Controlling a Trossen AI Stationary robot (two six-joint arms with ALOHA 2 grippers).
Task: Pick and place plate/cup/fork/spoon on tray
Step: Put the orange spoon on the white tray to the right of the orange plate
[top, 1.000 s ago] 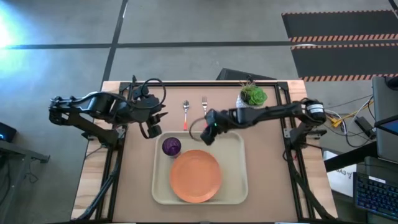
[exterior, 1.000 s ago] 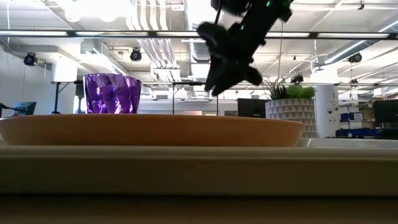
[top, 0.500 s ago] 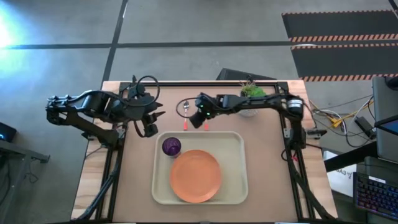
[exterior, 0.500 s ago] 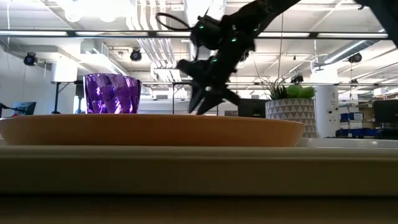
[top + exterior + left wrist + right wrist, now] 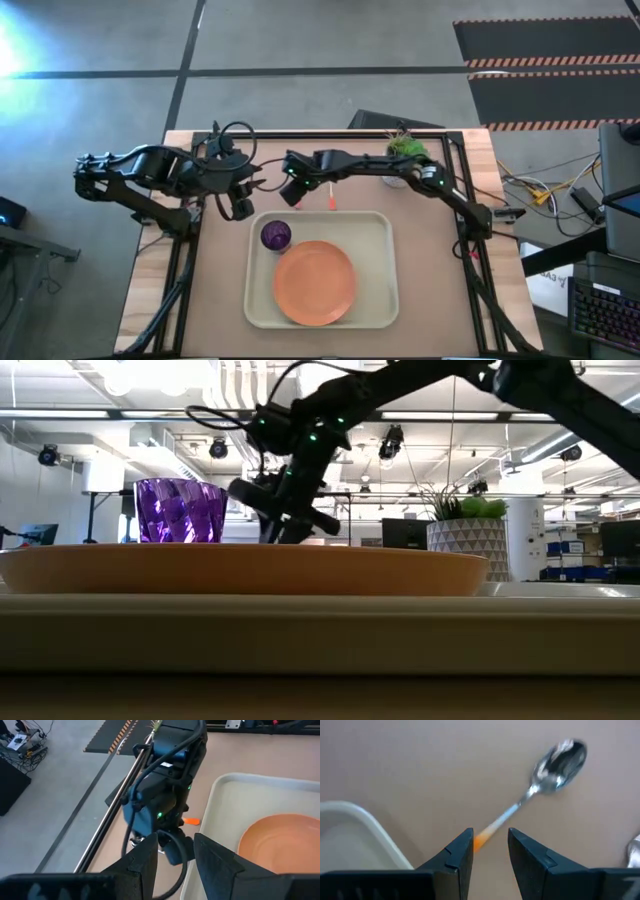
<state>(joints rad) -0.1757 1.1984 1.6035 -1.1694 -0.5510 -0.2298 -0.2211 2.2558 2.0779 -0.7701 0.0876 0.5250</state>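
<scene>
Open table around the spoon, tray rim just beside.

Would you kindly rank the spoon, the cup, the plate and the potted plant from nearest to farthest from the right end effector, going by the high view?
1. Spoon, directly under the right end effector, on the table beyond the tray.
2. Cup, in the tray's far left corner.
3. Plate, mid-tray, and potted plant, at the table's far right: too close to call.

So the right gripper has swung off the tray, out past its far rim, and dropped low over the spoon. Fingers parted, still above the orange handle now.
</scene>
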